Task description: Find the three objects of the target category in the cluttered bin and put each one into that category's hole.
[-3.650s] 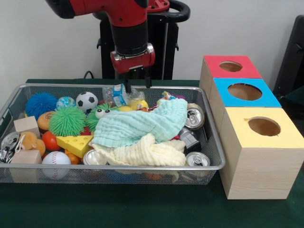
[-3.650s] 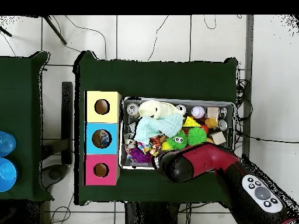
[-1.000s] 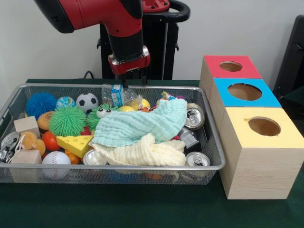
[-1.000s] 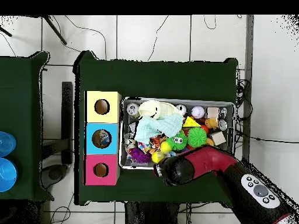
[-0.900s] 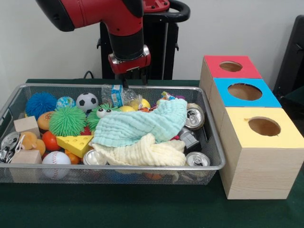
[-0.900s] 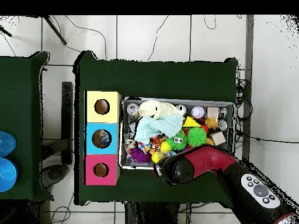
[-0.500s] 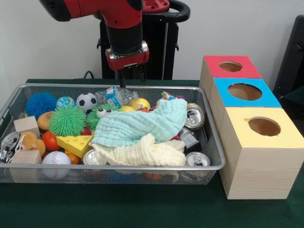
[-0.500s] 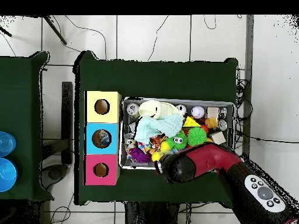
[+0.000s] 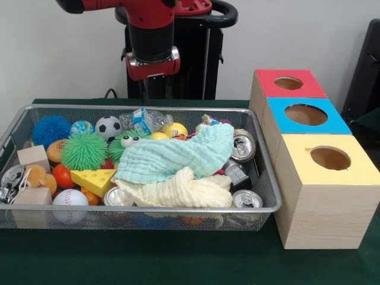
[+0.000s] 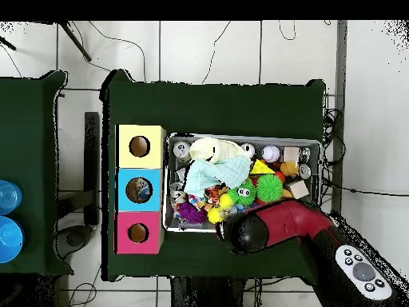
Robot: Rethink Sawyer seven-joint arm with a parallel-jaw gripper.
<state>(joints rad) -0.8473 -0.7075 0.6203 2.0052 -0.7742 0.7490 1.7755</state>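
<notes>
Bottle [image 9: 144, 120] in bin [image 9: 261, 172], upper middle of frame.
Lies just below hand [image 9: 155, 92]; hand's grip state: open, empty.

- I read the bin [image 9: 264, 178] as silver wire mesh on a dark green table [image 9: 178, 261].
- Bottle [image 9: 145, 120]: clear plastic, blue-and-white label.
- Top cloth [image 9: 178, 155] pale mint green; lower cloth [image 9: 178, 191] cream.
- Cans [image 9: 243, 146] silver.
- Spiky balls: one blue [image 9: 51, 129], two green, one purple.
- Soccer ball [image 9: 108, 126] black-and-white; baseball [image 9: 70, 198] white with red stitching; cheese wedge [image 9: 94, 180] yellow.
- I see pale wooden boxes with tops red [image 9: 289, 83], blue [image 9: 306, 115] and yellow [image 9: 329, 159].
- Arm [image 9: 148, 29] red and black.
</notes>
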